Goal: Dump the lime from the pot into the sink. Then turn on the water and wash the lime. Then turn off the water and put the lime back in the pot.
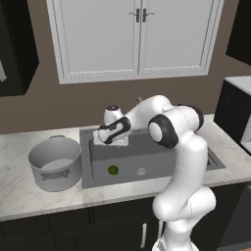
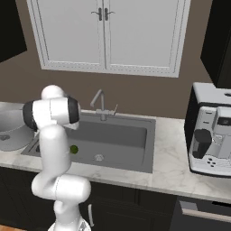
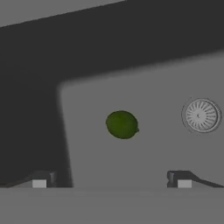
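Note:
The lime (image 1: 113, 170) lies on the floor of the dark-grey sink (image 1: 157, 157), left of the round drain (image 1: 141, 171). My gripper (image 1: 112, 143) hangs over the sink's left half, above the lime and apart from it. In the hand view the lime (image 3: 122, 124) sits ahead of my gripper (image 3: 111, 181), whose fingertips (image 3: 39, 181) stand wide apart, open, with nothing between them. The light-grey pot (image 1: 54, 164) stands upright on the counter left of the sink. In the right base view I see the lime (image 2: 74, 149), the sink (image 2: 122, 135) and the faucet (image 2: 101, 103) behind it.
The drain (image 3: 201, 115) lies to the right of the lime in the hand view. A coffee machine (image 2: 212, 135) stands on the marble counter (image 2: 167, 149) at the right. White wall cabinets (image 1: 137, 34) hang above the sink.

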